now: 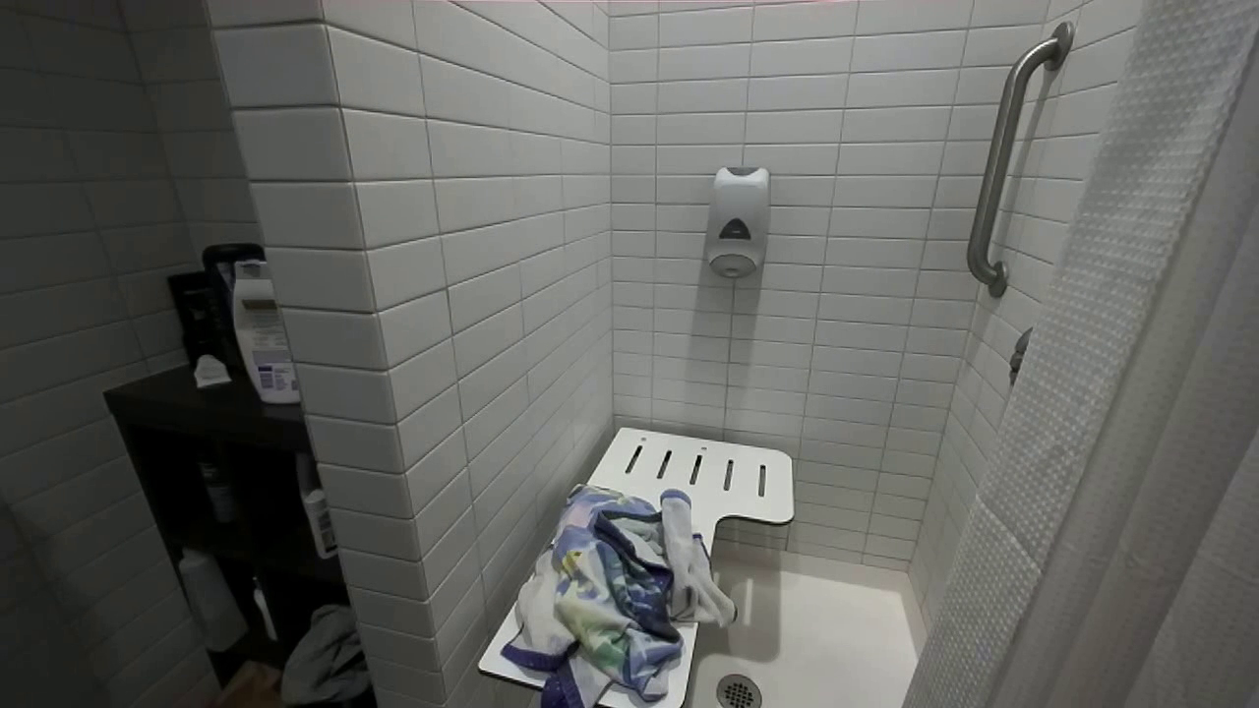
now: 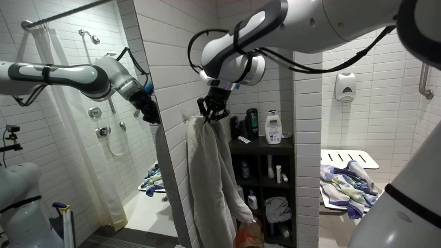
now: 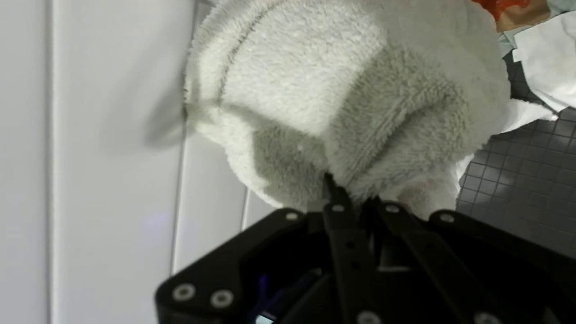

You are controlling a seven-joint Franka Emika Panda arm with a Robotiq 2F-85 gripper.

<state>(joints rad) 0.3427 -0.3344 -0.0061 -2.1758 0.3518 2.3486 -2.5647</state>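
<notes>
The black two-fingered gripper was drawn narrow, pinching a fluffy off-white towel near its top edge. The towel hung just beside a glossy white-tiled wall, with wider room opposite, above the dark square-tiled floor.

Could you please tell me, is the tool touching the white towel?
Touching. The wrist view shows it: folds of the white towel gather into the tool, pinched between its fingertips.
</notes>
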